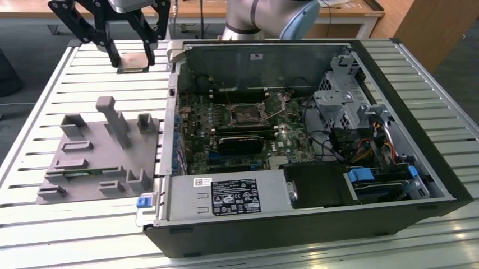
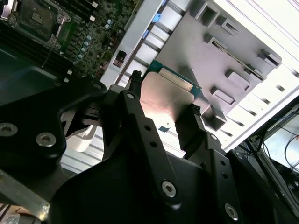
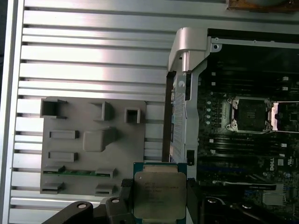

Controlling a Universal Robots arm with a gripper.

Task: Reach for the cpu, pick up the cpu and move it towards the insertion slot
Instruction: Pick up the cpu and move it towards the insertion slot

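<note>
The gripper point(image 1: 134, 60) sits at the upper left of the exterior view, raised above the slatted table point(image 1: 90, 84), its two black fingers point(image 1: 112, 53) pointing down and clenched on opposite edges of the cpu point(image 1: 136, 60). The chip is held flat between the fingertips, clear of the table and beside the outer wall of the open computer case point(image 1: 419, 112).

In the first wrist view the cpu point(image 3: 160, 195) appears at the bottom centre, silver top toward the camera, with dark finger pads on both its sides. In the second wrist view the cpu point(image 2: 168, 100) lies mid-frame, tilted, pinched between two black fingers point(image 2: 133, 105).

The insertion slot point(image 1: 245, 116) lies inside the case, on the motherboard, well apart from the chip; in the first wrist view it point(image 3: 247, 114) is at the right.

The grey tray point(image 1: 97, 157) rests on the table at the left of the exterior view.

The arm's upper body is cut off by the top edge of the exterior view. The gripper body hides the chip's near edge in the second wrist view.
</note>
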